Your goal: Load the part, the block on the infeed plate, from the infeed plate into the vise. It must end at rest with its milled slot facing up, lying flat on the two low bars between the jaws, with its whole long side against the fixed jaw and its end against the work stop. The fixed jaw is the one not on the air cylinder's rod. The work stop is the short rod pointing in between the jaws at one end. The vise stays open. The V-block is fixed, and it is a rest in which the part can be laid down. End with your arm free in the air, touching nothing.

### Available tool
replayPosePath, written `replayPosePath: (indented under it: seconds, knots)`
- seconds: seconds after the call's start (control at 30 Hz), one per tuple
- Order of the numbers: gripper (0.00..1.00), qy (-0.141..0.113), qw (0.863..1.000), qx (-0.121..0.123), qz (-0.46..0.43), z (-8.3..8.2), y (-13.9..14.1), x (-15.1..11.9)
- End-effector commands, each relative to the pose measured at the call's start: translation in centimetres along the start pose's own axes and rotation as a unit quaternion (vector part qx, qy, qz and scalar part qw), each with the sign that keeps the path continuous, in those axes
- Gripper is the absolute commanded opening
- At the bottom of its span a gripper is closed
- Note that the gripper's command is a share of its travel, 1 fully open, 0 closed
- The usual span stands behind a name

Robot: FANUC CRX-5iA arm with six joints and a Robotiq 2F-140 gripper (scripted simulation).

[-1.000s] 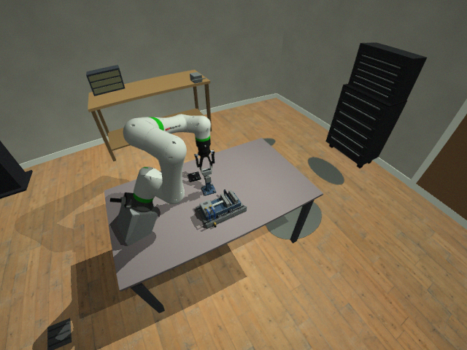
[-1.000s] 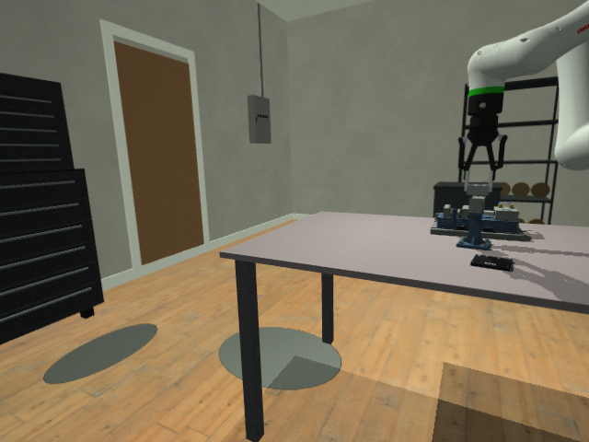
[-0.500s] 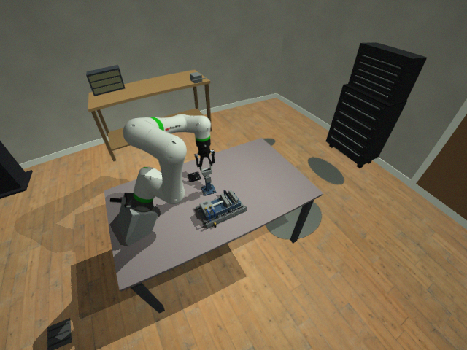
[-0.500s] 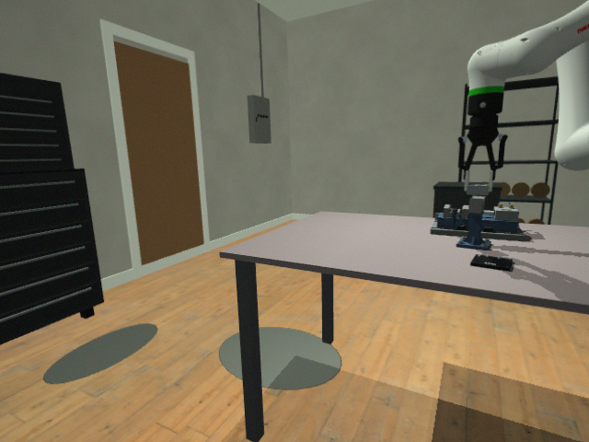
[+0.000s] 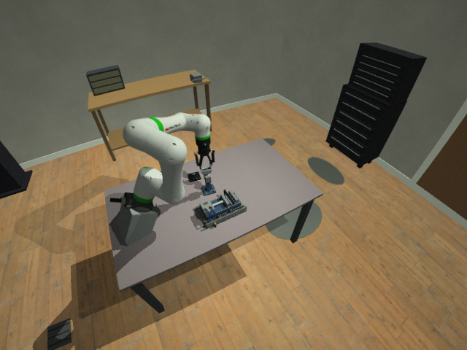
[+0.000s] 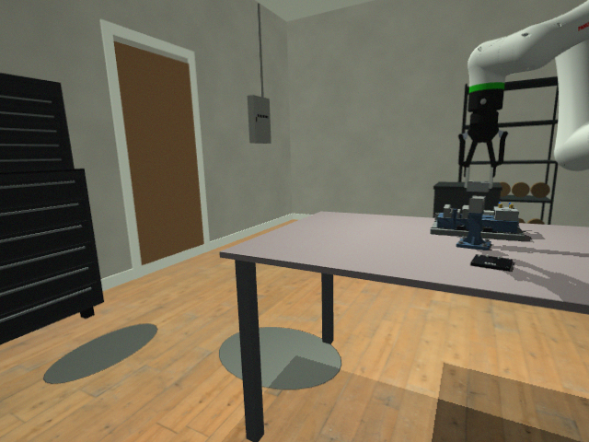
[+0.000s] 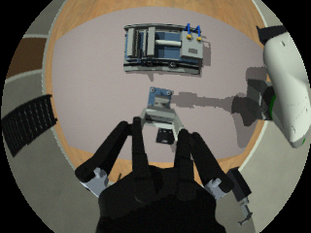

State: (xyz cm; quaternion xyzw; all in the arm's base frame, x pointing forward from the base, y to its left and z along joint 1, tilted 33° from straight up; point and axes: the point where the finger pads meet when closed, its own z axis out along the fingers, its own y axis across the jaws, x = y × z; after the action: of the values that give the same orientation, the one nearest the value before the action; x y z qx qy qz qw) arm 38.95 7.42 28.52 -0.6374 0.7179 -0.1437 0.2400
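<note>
Above the V-block (image 5: 208, 188), toward the back edge of the grey table (image 5: 271, 176) and close to the arm's pedestal, the gripper (image 5: 203, 168) hangs straight down with its fingers clamped on the part (image 5: 206, 172), a small grey block. The exterior view shows the part (image 6: 477, 202) with its lower end close over the blue V-block (image 6: 473, 233); whether it touches the V or hangs just free of it I cannot tell. The black infeed plate (image 5: 193, 176) lies bare just beside the V-block, on the side toward the back edge, so the pickup is done. The vise (image 5: 222, 208) stands a little farther toward the front edge, its jaws apart, nothing visible between them.

My reading is that the step in hand is the regrasp at the V-block: the part is either being laid into the rest or being taken out of it. Which way the milled slot faces is too small to make out in any view, wrist view included.

The next move, judged from this, calls for carrying the part across toward the vise with the slot turned up, lowering it flat onto the two low bars, then pushing its long side to the fixed jaw and its end to the work stop before letting go and lifting away.
</note>
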Motion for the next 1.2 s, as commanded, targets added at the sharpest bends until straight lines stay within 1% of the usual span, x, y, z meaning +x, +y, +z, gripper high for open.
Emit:
replayPosePath:
  seconds: [0.0, 0.13, 0.2, 0.7, 1.17]
  knots:
    - [0.00, 0.000, 1.000, 0.000, 0.000, -0.4, 0.0, 0.0]
    - [0.00, 0.000, 1.000, 0.000, 0.000, -1.0, 0.0, 0.0]
    - [0.00, 0.000, 1.000, 0.000, 0.000, -1.0, 0.0, 0.0]
    - [0.00, 0.000, 1.000, 0.000, 0.000, -3.2, 0.0, 0.0]
    - [0.00, 0.000, 1.000, 0.000, 0.000, -3.9, 0.0, 0.0]
